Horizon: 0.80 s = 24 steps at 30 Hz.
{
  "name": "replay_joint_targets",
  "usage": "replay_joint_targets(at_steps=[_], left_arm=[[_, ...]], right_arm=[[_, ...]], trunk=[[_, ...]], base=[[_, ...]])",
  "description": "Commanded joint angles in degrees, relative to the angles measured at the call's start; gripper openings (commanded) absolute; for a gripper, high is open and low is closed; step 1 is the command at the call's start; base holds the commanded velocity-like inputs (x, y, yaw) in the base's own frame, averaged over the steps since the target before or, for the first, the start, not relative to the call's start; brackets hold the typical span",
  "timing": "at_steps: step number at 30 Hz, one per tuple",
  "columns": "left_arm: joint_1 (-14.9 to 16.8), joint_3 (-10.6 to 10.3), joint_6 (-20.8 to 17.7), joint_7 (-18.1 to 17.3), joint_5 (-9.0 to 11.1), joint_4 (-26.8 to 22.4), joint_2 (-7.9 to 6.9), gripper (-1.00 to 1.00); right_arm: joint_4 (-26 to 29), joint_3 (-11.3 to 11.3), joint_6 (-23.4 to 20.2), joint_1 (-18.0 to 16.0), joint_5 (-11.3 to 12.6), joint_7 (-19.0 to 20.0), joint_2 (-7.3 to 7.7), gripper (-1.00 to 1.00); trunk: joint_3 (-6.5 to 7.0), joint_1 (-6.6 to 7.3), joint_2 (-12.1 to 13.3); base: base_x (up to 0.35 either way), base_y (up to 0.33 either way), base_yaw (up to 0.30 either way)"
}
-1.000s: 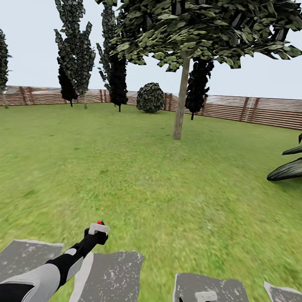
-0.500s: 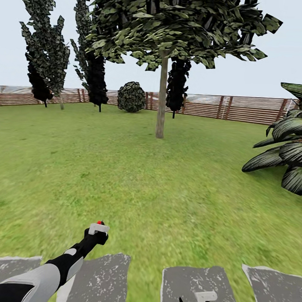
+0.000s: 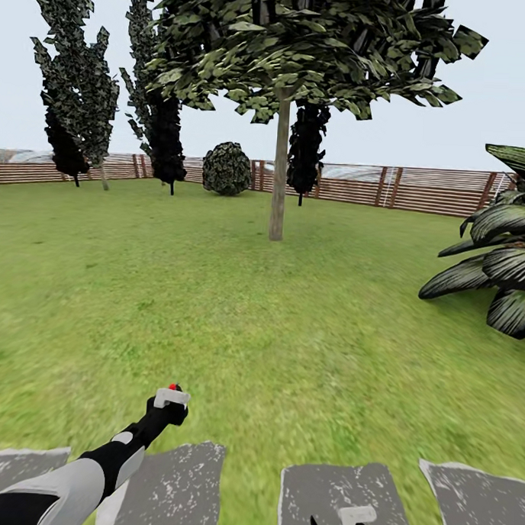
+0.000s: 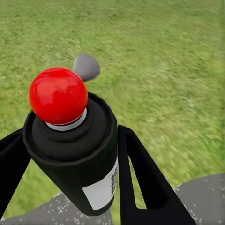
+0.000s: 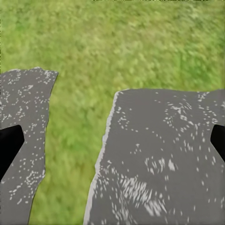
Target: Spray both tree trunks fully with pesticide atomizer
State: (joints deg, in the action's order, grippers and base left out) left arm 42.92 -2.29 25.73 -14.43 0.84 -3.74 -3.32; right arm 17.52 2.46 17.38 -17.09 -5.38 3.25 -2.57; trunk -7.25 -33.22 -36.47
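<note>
So you have the pesticide atomizer point(image 4: 70, 140) off the floor already: your left gripper point(image 4: 70, 183) has its black fingers point(image 4: 140, 183) pinched on either side of the black bottle, red tip up. Spraying is all ahead, by my reading; no mist shows on the tree trunk point(image 3: 279, 171), which stands well apart across the lawn point(image 3: 291, 309), and I can make out one such tree. Your right gripper point(image 5: 112, 140) hangs over the stepping stones point(image 5: 159, 154) holding nothing, its fingers point(image 5: 9, 140) spread wide at the picture's sides.
</note>
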Motion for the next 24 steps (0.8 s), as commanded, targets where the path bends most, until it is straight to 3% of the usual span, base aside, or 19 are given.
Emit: replay_joint_targets(at_steps=[1, 24], left_arm=[[0.1, -0.2, 0.2, -0.1, 0.2, 0.0, -0.02, -1.0], [0.1, -0.2, 0.1, -0.1, 0.2, 0.0, -0.02, -1.0]], right_arm=[[0.0, 0.3, 0.2, 0.0, -0.5, 0.1, -0.07, 1.0], [0.0, 0.3, 0.2, 0.0, -0.5, 0.1, -0.24, 1.0]], trunk=[[-0.1, -0.03, -0.1], [-0.1, -0.03, -0.1]], base=[[0.152, 0.0, 0.0], [0.313, 0.0, 0.0]])
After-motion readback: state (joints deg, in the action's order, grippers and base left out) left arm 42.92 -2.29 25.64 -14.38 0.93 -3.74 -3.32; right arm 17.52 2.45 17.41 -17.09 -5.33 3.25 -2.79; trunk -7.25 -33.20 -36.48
